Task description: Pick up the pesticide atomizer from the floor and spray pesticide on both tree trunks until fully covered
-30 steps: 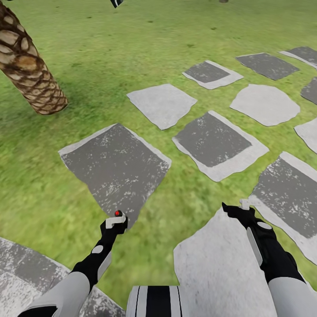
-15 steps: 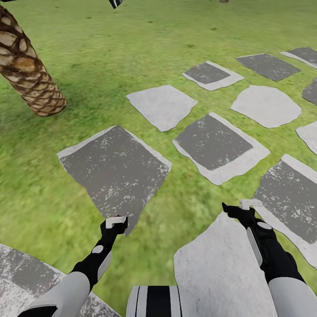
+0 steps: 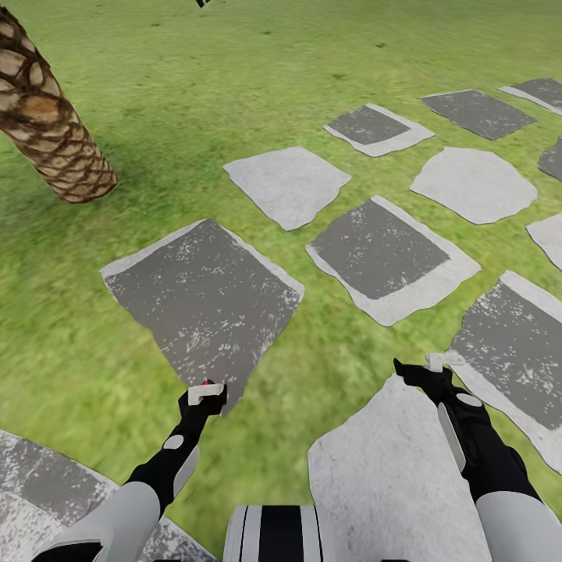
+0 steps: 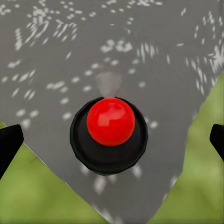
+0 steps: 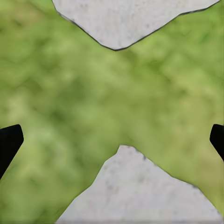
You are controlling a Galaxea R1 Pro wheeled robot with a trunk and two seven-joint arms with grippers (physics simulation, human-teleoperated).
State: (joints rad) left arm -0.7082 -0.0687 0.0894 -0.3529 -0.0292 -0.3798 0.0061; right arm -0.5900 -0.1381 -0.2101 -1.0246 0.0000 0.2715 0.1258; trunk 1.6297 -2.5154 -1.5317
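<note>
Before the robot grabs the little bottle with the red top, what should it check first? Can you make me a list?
1. Bottle found: ok. The pesticide atomizer shows from above in the left wrist view, red top up.
2. Bottle centred: ok. It sits midway between the left hand fingertips at the picture's edges.
3. Hand open: ok. Both dark fingertips stand far apart, not touching the bottle.
4. Hand low enough: cannot tell. From the head view the left hand covers most of the bottle, so the height above it is unclear.
5. Ground: ok. The bottle stands on a dark grey stone slab, near its corner beside the grass.
6. Right hand out of the way: ok. It is open over grass.
</note>
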